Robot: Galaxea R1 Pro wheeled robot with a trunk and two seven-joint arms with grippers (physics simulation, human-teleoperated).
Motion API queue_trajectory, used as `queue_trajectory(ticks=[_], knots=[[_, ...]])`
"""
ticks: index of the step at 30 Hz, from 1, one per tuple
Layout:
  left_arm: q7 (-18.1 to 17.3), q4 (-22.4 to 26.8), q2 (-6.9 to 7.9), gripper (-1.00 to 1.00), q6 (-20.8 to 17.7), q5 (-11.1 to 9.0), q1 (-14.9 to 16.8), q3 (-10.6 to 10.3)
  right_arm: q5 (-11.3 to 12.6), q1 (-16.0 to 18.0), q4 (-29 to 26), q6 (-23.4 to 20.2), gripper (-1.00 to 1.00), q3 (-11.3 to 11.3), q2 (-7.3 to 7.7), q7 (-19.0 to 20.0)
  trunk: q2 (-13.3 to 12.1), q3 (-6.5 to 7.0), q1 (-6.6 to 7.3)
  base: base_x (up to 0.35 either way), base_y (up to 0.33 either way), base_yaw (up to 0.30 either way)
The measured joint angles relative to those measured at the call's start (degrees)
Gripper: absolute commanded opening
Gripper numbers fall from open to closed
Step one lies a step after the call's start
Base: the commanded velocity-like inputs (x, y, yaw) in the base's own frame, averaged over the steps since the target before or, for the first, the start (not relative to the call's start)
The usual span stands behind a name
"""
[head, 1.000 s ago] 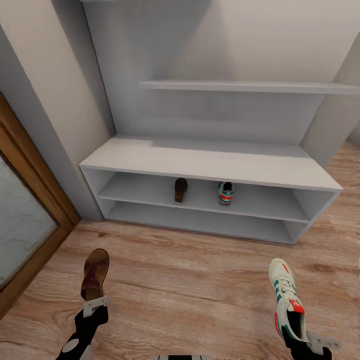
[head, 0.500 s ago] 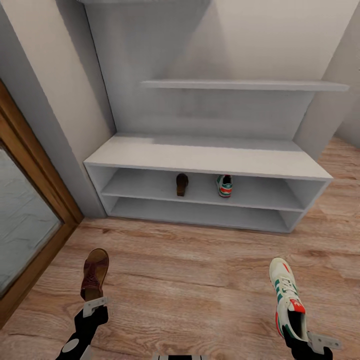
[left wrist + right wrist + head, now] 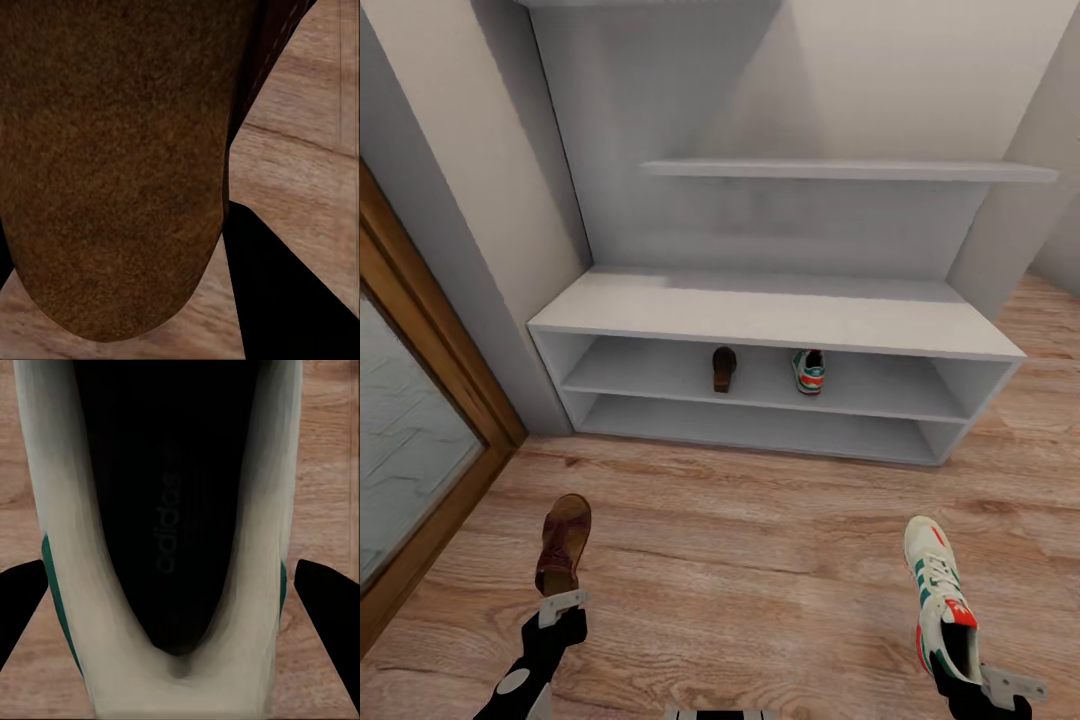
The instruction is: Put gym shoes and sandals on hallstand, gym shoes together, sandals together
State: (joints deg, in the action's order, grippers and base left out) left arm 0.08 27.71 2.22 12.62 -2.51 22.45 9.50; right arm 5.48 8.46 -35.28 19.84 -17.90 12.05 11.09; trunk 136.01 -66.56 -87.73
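- Left gripper (image 3: 563,602) is clamped on the heel end of a sandal (image 3: 564,541), which sticks out ahead of it, toe toward the rack, above the floor (image 3: 740,560).
- In the left wrist view the sandal's brown footbed (image 3: 112,165) fills most of the frame, with one dark finger (image 3: 292,292) beside it over the wood planks.
- Right gripper (image 3: 985,685) is closed on the heel of a gym shoe (image 3: 942,605), held out in front, toe forward, green stripes and red-orange tongue patch showing.
- In the right wrist view the shoe's dark opening (image 3: 169,510) lies between the two dark fingertips (image 3: 326,592), which sit at its white sides.
- The rack (image 3: 780,318) stands against the wall ahead, well apart from both grippers.
- On its upper open shelf sit a second sandal (image 3: 724,368) and a second gym shoe (image 3: 809,371), near each other but not touching.
- A wall shelf (image 3: 850,171) hangs above the bench top.
- A wood-framed door (image 3: 420,400) stands at the left.
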Motion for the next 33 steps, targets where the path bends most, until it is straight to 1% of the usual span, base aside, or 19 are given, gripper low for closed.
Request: queue_trajectory(ticks=[1,2,3,4,6,8,10,13,14,15,16,17,19,20,22,23,27,31,33], knots=[[0.0,0.4,0.01,-1.00,-1.3,0.4,0.2,-0.4,0.1,0.0,0.3,0.0,-1.00,-1.2,0.14,0.0,0.0,0.00,0.00,0.000,0.000,0.000],[0.0,2.2,0.00,-1.00,-8.1,1.1,1.8,-1.3,-0.5,0.0,0.5,-0.1,-1.00,-5.7,1.46,0.2,0.0,0.01,0.00,0.000,0.000,0.000],[0.0,3.1,0.01,-1.00,-10.1,1.2,2.6,-1.4,0.5,0.0,0.5,-0.3,-1.00,-11.1,2.07,0.2,0.0,0.01,0.00,0.000,0.000,0.000],[-0.1,4.0,-0.01,-1.00,-13.5,1.4,3.8,-1.5,0.3,0.0,0.5,-0.3,-1.00,-13.2,2.91,0.3,0.0,0.01,0.00,0.000,0.000,0.000],[-0.1,5.3,-0.16,-1.00,-19.5,1.5,6.6,-1.8,0.4,0.0,0.6,-0.5,-1.00,-20.0,4.87,0.9,0.0,0.01,0.01,0.000,0.000,0.000],[-0.2,5.9,-0.38,-1.00,-23.4,1.5,9.8,-2.4,0.2,0.0,0.7,-0.6,-1.00,-25.2,6.20,1.8,0.0,0.01,0.01,0.000,0.000,0.000],[-0.1,6.2,-0.53,-1.00,-25.2,1.5,12.9,-3.5,0.1,0.0,0.6,-0.7,-1.00,-28.5,7.08,2.3,0.0,0.02,0.01,0.000,0.000,0.000],[-0.1,6.2,-0.86,-1.00,-28.3,1.5,16.9,-6.4,0.0,0.0,0.6,-1.2,-1.00,-30.6,9.11,2.4,0.0,0.01,0.01,0.000,0.000,0.000],[-0.1,6.2,-1.08,-1.00,-29.9,1.5,18.1,-7.7,0.0,0.0,0.6,-1.9,-1.00,-31.0,9.81,2.3,0.0,0.01,0.01,0.000,0.000,0.000],[-0.1,6.2,-1.22,-1.00,-30.9,1.5,18.7,-8.3,0.0,0.0,0.6,-2.4,-1.00,-31.3,10.17,2.3,0.0,0.01,0.00,0.000,0.000,0.000],[-0.1,6.2,-1.53,-1.00,-32.5,1.4,19.8,-9.5,0.1,0.0,0.6,-4.0,-1.00,-32.3,10.95,2.1,0.0,0.01,0.01,0.000,0.000,0.000],[-0.1,6.2,-1.85,-1.00,-34.0,1.4,21.0,-10.5,0.1,0.0,0.6,-6.1,-1.00,-33.9,11.80,2.0,0.0,0.01,0.01,0.000,0.000,0.000],[-0.1,6.1,-2.51,-1.00,-36.4,1.4,23.4,-12.0,0.0,0.0,0.6,-11.3,-1.00,-38.5,13.19,1.9,0.0,0.01,0.01,0.000,0.000,0.000],[-0.1,5.9,-2.70,-1.00,-37.0,1.4,24.1,-12.2,-0.1,0.0,0.5,-12.6,-1.00,-39.7,13.42,1.9,0.0,0.01,0.00,0.000,0.000,0.000],[-0.1,5.1,-3.30,-1.00,-39.4,1.3,26.6,-12.7,-0.1,0.0,0.4,-16.4,-1.00,-43.8,13.95,2.0,0.0,0.01,0.00,0.000,0.000,0.000],[-0.1,4.5,-3.49,-1.00,-40.7,1.4,27.5,-12.8,-0.1,0.0,0.4,-17.5,-1.00,-45.1,14.08,2.1,0.0,0.01,0.00,0.000,0.000,0.000],[-0.2,3.6,-3.61,-1.00,-42.6,1.6,28.6,-13.2,-0.1,0.0,0.1,-18.9,-1.00,-46.8,14.07,2.5,0.0,0.00,0.00,0.000,0.000,0.000],[-0.3,4.0,-3.63,-1.00,-43.5,1.9,28.7,-13.7,-0.1,0.0,-2.7,-19.3,-1.00,-46.9,13.60,2.5,0.0,0.01,0.00,0.000,0.000,0.000],[-0.3,4.1,-3.56,-1.00,-43.7,2.2,28.7,-14.8,-0.1,0.0,-3.6,-19.4,-1.00,-46.9,13.50,2.5,0.4,-0.17,-0.22,0.000,0.000,0.000]])
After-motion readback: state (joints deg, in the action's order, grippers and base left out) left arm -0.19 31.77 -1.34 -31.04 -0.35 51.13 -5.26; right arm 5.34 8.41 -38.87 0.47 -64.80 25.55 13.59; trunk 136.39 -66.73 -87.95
